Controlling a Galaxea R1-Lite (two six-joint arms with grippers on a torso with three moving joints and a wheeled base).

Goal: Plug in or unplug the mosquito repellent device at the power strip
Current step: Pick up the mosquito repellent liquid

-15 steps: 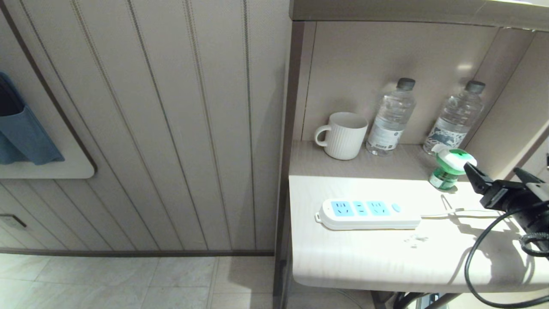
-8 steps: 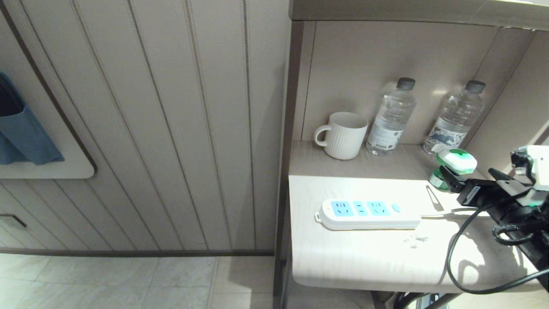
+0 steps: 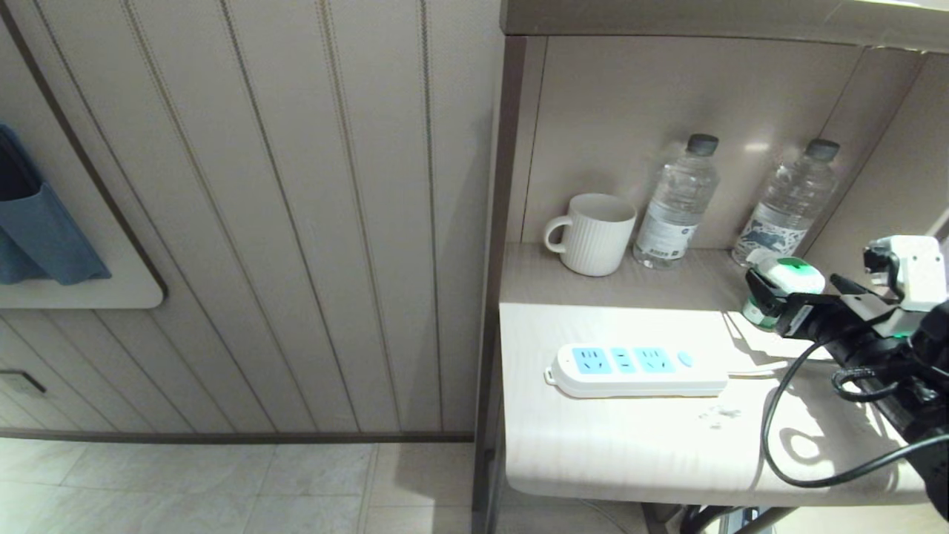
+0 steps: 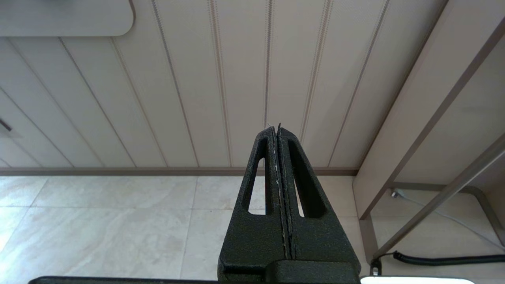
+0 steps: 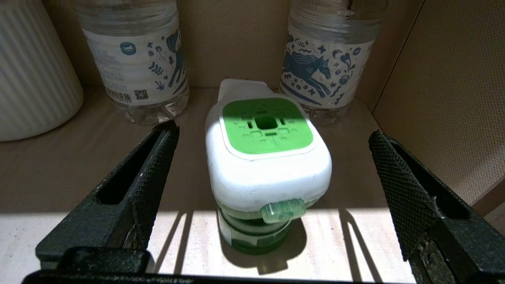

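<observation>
The mosquito repellent device (image 3: 797, 274) stands upright at the back right of the table, unplugged, its white-and-green head (image 5: 268, 169) over a green bottle. My right gripper (image 3: 795, 283) is open, level with the head, one finger on each side of it with gaps between; in the right wrist view the right gripper (image 5: 273, 132) frames the device without touching. The power strip (image 3: 637, 368) lies flat mid-table, its sockets bare, its white cord (image 3: 756, 368) running right. My left gripper (image 4: 276, 127) is shut and parked low, facing the wall and floor.
A white ribbed mug (image 3: 597, 233) and two clear water bottles (image 3: 678, 204) (image 3: 789, 204) stand along the alcove's back wall, just behind the device. The alcove's side wall (image 3: 882, 193) is close on the right. My arm's black cable (image 3: 786, 445) loops over the table (image 3: 630, 452).
My right gripper has moved toward the back left, from beside the device to straddling its head. The device and power strip have not moved.
</observation>
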